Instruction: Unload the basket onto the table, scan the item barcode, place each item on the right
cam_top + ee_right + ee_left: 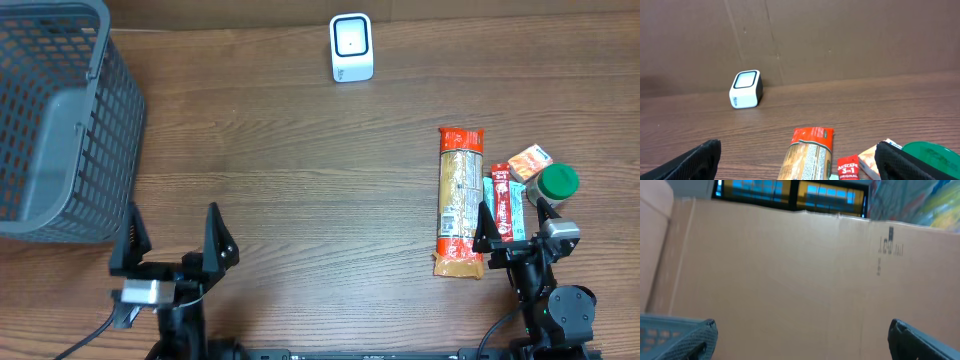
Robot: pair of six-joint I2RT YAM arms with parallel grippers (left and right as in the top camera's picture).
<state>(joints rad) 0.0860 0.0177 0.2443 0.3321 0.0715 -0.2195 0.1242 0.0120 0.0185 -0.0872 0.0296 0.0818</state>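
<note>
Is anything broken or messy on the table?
Nothing looks broken or spilled. Things just lie bunched together on the right: the pasta packet, the coffee sachet, a small orange box turned crooked, and a green-lidded jar. The white scanner stands upright at the far side.

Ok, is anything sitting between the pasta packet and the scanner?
Nothing visible. Only bare table lies between the pasta packet and the scanner. The sachet, box and jar sit beside the packet, off that path.
</note>
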